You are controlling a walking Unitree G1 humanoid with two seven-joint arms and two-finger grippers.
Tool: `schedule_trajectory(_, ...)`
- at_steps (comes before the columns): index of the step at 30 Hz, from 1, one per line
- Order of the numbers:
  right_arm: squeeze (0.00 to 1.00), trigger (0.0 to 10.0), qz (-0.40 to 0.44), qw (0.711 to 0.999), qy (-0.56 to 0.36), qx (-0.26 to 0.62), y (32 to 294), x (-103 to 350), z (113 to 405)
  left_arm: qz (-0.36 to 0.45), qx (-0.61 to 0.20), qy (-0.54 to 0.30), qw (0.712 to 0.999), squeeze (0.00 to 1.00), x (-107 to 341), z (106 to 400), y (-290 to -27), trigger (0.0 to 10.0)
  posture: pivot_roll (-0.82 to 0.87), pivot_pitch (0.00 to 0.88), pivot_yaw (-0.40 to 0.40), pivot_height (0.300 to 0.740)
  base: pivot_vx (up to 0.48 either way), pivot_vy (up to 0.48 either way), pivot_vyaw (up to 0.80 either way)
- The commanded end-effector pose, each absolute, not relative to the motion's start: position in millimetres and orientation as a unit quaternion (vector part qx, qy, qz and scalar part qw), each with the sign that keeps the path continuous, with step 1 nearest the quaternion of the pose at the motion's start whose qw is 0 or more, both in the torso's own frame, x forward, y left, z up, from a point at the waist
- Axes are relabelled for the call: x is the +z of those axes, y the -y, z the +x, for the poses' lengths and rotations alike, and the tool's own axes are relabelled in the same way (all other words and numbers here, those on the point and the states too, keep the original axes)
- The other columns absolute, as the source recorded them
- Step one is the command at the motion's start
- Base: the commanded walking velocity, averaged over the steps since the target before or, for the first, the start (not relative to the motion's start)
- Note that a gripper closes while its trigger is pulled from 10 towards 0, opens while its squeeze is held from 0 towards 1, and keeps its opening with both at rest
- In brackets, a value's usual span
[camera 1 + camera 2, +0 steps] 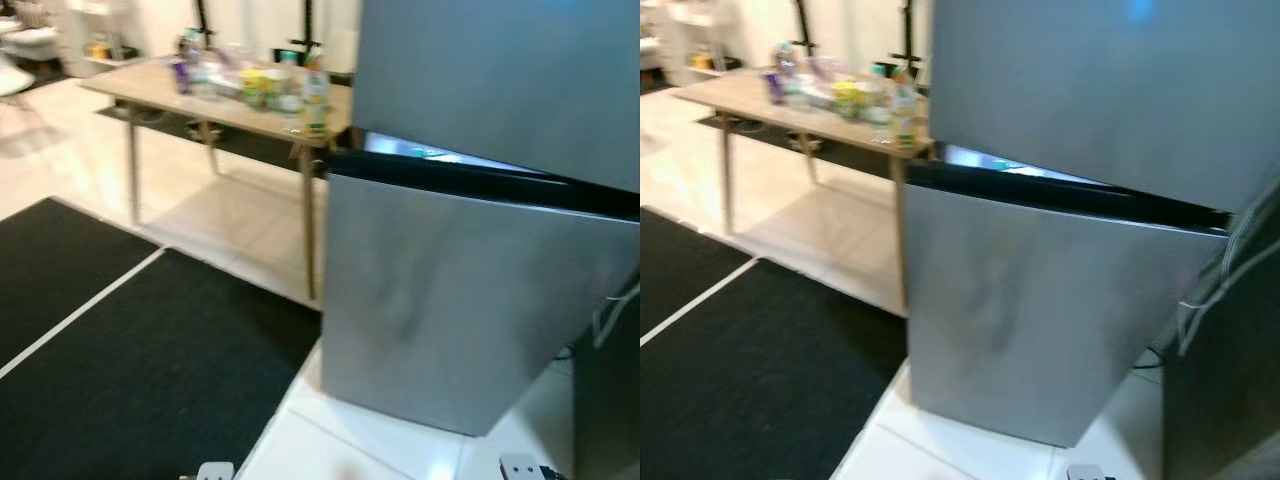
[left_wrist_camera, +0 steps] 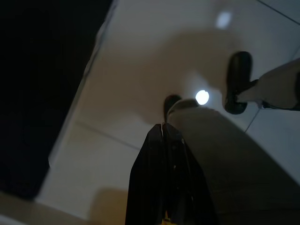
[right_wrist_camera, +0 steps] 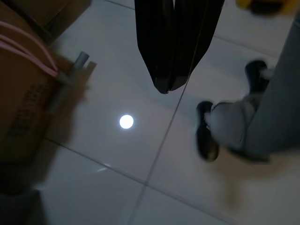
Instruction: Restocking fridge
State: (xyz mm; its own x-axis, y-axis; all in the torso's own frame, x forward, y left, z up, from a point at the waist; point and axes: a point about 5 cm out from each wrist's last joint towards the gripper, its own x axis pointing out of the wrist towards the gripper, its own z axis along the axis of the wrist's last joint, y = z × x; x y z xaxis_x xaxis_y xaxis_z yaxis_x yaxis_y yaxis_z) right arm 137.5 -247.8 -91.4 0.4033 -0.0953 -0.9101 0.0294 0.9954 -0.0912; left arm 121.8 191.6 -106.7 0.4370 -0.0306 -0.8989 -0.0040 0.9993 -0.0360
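Before the robot stands a grey fridge (image 1: 470, 300), its lower door (image 1: 1030, 320) ajar. Both the left gripper (image 2: 165, 140) and right gripper (image 3: 165, 86) hang with fingers pressed together, holding nothing, over pale floor tiles (image 3: 117, 164).

Both arms are moving at the robot's sides, pointing down at the floor. The left gripper (image 2: 163, 127) has its 2 long black fingers pressed together, tips meeting in a single point with no gap between them. The right gripper (image 3: 165, 89) likewise hangs at a slight tilt, its 2 black fingers closed against each other and holding nothing. Neither gripper touches the floor below it.
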Motion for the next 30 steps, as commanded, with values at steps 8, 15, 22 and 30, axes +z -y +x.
schedule_trajectory(8, 0.00, 10.0, -0.015, 0.860, -0.510, -0.021, 241.1, -84.8, 157.7, -0.014, -0.007, -0.538, 0.843, 0.00, -108.1, 117.0, -192.1, 10.0, -0.11, 0.000, -0.030, 0.740, 0.366, 0.000, 0.00)
schedule_trajectory(15, 0.00, 10.0, 0.056, 0.879, -0.471, 0.056, 220.4, -80.2, 172.2, -0.021, 0.000, -0.537, 0.843, 0.00, -108.3, 116.7, -191.7, 10.0, -0.11, 0.000, -0.027, 0.740, 0.102, 0.000, 0.00)
schedule_trajectory(22, 0.00, 10.0, 0.127, 0.885, -0.423, 0.146, 204.3, -69.7, 188.3, -0.023, 0.002, -0.538, 0.842, 0.00, -108.7, 115.7, -191.2, 10.0, -0.11, 0.000, -0.028, 0.740, 0.000, 0.000, 0.00)
schedule_trajectory(30, 0.00, 10.0, 0.212, 0.883, -0.326, 0.261, 194.9, -38.1, 224.8, -0.026, 0.000, -0.538, 0.842, 0.00, -108.9, 115.6, -189.9, 10.0, -0.11, 0.000, -0.028, 0.740, 0.000, 0.000, 0.00)
